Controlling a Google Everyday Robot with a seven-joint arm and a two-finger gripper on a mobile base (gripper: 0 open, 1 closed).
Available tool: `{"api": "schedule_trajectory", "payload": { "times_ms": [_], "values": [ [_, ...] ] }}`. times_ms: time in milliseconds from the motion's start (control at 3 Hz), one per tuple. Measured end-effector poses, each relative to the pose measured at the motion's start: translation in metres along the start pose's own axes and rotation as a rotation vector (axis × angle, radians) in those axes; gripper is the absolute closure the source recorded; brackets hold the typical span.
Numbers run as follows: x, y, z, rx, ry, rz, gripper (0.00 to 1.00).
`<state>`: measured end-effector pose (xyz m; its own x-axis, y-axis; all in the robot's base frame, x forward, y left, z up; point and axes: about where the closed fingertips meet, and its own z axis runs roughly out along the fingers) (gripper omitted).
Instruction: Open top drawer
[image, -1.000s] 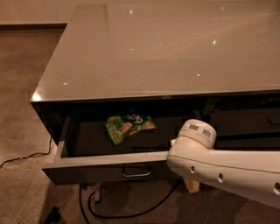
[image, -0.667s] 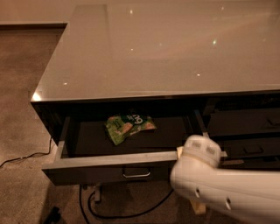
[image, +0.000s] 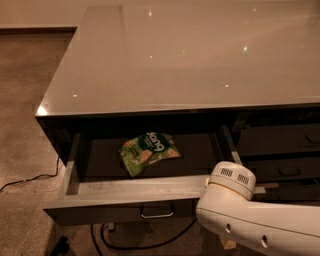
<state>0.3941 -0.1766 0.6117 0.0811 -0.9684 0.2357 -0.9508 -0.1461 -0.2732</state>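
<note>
1. Camera view: the top drawer (image: 140, 189) stands pulled well out from under the left end of the glossy counter (image: 175, 55). Its bar handle (image: 157, 214) is centred on the dark front.
2. A green snack bag (image: 147, 151) lies near the middle of the drawer floor.
3. The white arm (image: 250, 220) overlaps the drawer's right front corner.
4. The gripper (image: 227, 244) shows only as a tan sliver beneath the arm, right of the handle; whether it is released or clenched cannot be told.
</note>
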Motion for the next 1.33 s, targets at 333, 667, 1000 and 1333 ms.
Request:
{"api": "schedule_trajectory", "payload": {
  "times_ms": [333,667,1000,1333],
  "values": [
    [-0.004,-0.026,-0.016,0.072,-0.065,0.006,0.0],
    [-0.001,-0.062,-0.042,0.158,-0.166,0.035,0.0],
    [0.026,-0.103,-0.053,0.225,-0.291,0.174,0.0],
    [0.029,-0.126,-0.072,0.264,-0.342,0.197,0.0]
  ]
}}
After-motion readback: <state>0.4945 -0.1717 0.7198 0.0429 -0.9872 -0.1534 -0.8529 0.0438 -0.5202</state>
